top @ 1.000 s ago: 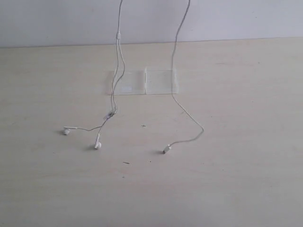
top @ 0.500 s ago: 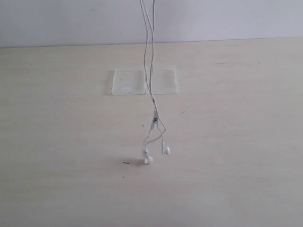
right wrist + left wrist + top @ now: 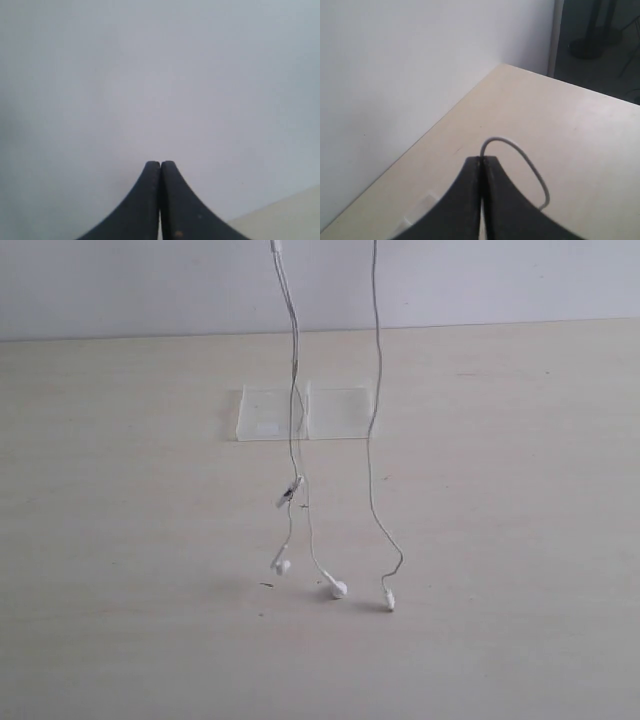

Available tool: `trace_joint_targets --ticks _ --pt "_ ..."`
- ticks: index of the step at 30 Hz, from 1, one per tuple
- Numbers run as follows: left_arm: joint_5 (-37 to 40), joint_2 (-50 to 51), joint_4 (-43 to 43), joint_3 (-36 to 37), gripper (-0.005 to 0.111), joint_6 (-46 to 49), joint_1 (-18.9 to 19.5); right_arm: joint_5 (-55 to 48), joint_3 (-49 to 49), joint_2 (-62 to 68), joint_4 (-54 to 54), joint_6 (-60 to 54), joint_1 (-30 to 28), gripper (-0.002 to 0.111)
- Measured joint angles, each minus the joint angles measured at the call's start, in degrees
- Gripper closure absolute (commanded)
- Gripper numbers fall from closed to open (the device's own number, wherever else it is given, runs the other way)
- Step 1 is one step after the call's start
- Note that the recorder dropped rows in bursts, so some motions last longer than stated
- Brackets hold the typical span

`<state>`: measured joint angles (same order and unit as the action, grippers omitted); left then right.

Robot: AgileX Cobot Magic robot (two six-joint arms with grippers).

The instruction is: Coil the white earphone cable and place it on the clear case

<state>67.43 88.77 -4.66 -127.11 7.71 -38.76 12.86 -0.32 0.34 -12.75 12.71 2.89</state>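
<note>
Left wrist view: left claw [image 3: 481, 159] is pinching cable [image 3: 520, 152].
Right wrist view: right claw [image 3: 160, 163] is sitting closed.
Exterior view: cable is dangling below claws onto table [image 3: 520, 540], near case [image 3: 335, 412].

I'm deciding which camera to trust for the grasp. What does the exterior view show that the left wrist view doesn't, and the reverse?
Only the exterior view shows the whole clear case, plus the earbuds and plug hanging low by the table. Only the left wrist view shows the left gripper, shut on the white earphone cable. Both show that cable and the table.
</note>
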Motion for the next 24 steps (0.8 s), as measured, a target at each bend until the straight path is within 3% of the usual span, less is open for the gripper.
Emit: trace_joint_targets --ticks 6,12,16,24 --pt "-0.3 0.0 0.2 0.0 0.107 0.0 0.0 8.1 -0.8 2.4 4.9 4.8 0.0 0.108" --pt "-2.5 0.0 0.2 0.0 0.107 -1.2 0.0 8.4 -10.8 16.6 15.3 13.7 0.0 0.108" --pt "-3.2 0.0 0.2 0.0 0.107 -1.6 0.0 12.4 -14.7 31.3 36.2 24.6 0.0 0.108" --pt "-4.2 0.0 0.6 0.0 0.107 -3.3 0.0 37.7 -32.9 57.7 88.4 51.6 0.0 0.108"
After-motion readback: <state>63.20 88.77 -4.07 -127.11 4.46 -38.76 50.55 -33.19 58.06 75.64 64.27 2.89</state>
